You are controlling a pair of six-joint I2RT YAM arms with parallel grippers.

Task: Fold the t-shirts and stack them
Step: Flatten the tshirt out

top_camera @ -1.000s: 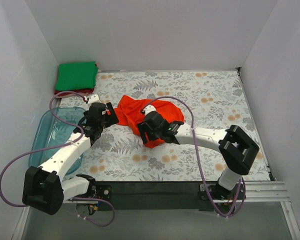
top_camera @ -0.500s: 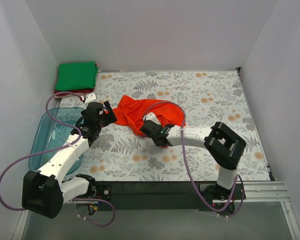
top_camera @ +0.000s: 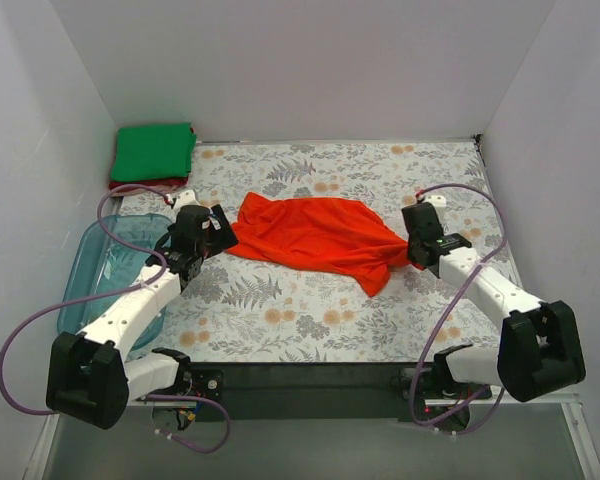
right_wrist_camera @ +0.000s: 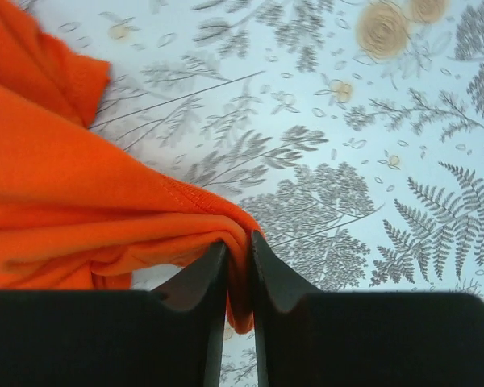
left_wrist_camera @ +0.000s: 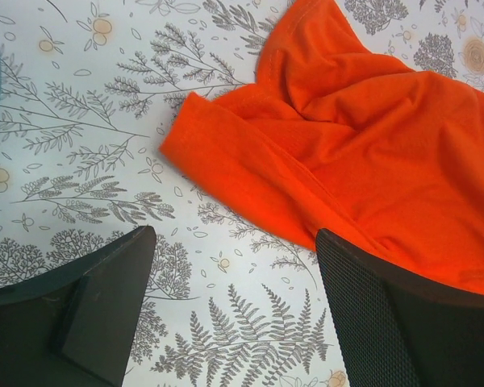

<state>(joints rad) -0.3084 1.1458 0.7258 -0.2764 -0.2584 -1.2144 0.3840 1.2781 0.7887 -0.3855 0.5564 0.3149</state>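
The orange-red t-shirt [top_camera: 315, 235] lies stretched left to right across the middle of the flowered table. My right gripper [top_camera: 416, 251] is at the shirt's right end, shut on a bunched fold of the cloth [right_wrist_camera: 81, 201], which is pinched between the fingertips [right_wrist_camera: 223, 256]. My left gripper [top_camera: 223, 231] hovers at the shirt's left end, open, with only bare table between its fingers [left_wrist_camera: 113, 298]. The shirt's sleeve [left_wrist_camera: 226, 153] lies just ahead of it. A folded green t-shirt [top_camera: 155, 152] sits on a dark red one [top_camera: 140, 184] in the back left corner.
A clear blue plastic tub [top_camera: 105, 275] stands at the left edge, beside my left arm. White walls close in the table [top_camera: 280, 320] on the left, back and right. Purple cables loop off both arms.
My right gripper has shut on the shirt's edge and pulled it far to the right, drawing the crumpled shirt out flat. The left arm has barely moved and stays open.
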